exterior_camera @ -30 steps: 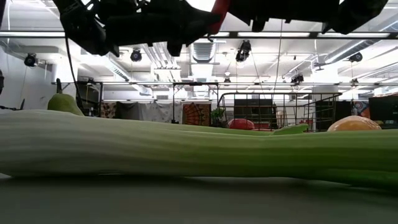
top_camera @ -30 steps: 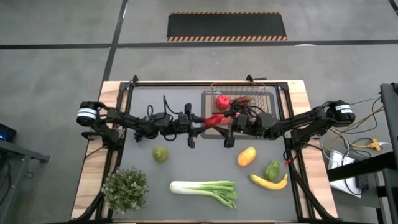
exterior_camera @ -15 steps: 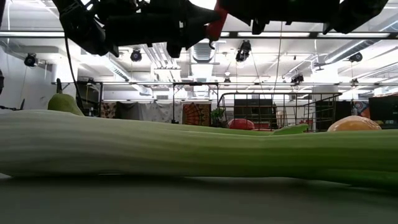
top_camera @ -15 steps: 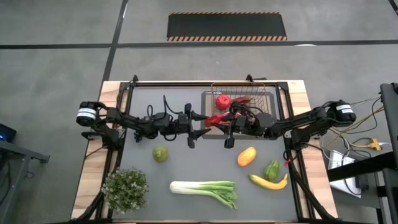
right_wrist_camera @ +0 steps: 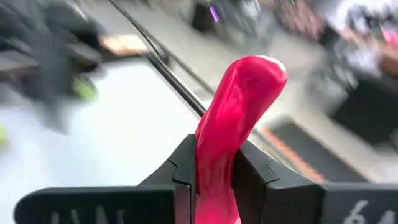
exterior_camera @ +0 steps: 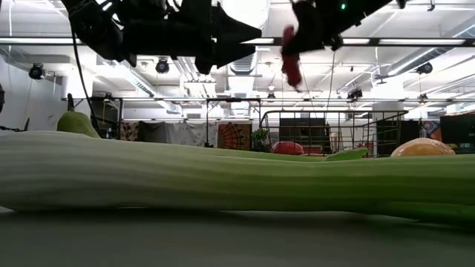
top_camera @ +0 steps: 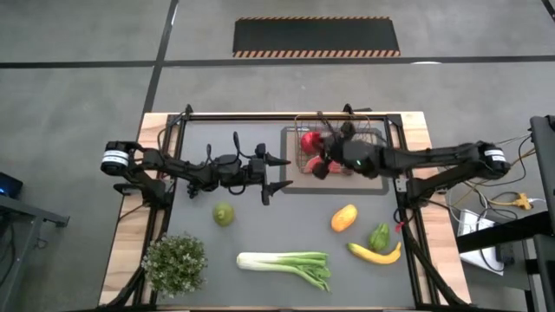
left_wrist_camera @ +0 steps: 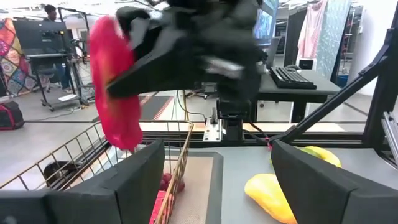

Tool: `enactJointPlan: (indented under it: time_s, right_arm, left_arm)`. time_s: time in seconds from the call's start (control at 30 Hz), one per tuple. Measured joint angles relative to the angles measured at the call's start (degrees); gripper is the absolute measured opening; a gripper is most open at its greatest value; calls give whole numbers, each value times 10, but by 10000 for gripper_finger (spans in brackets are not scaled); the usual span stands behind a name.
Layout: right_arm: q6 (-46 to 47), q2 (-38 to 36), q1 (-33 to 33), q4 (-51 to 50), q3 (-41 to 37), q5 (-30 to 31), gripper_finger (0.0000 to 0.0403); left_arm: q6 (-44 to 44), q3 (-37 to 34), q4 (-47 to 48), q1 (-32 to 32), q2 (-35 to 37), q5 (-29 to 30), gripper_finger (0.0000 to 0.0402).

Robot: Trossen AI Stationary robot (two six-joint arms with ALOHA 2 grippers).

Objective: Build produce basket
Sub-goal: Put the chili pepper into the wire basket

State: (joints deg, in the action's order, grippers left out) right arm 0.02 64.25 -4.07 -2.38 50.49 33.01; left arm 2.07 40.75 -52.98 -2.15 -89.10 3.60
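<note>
Red chilli pepper (right_wrist_camera: 233, 130) pinched between the fingers of the right gripper (top_camera: 323, 165), raised above the left edge of the basket (top_camera: 379, 132) at the table's far side; red apple (top_camera: 309, 139) already inside. Left gripper (top_camera: 279, 172) just left of the basket, fingers spread, nothing between them. On the open mat nearer the front: pear (top_camera: 224, 214), mango (top_camera: 343, 217), green pepper (top_camera: 379, 237), banana (top_camera: 375, 254), leek (top_camera: 286, 266); potted plant (top_camera: 174, 263) at the front-left corner.

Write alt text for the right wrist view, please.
The right end effector is shut on a glossy red chilli pepper, which sticks up between its two dark fingers. Everything behind is blurred.
</note>
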Motion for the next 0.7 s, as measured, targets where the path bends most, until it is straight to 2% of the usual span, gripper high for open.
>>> enactJointPlan:
  time_s: [0.17,0.3,0.43,0.7]
  right_arm:
    - [134,20,-96,-242,64,-4,55]
    - [221,39,-166,-364,76,-59,55]
    - [249,56,-218,-398,66,-107,55]
    - [281,91,-259,-424,63,-110,56]
  left_arm:
    - [-1,0,0,0,0,1,279]
    - [-1,0,0,0,0,2,279]
    - [-1,0,0,-1,0,2,279]
    - [-2,0,0,-1,0,3,279]
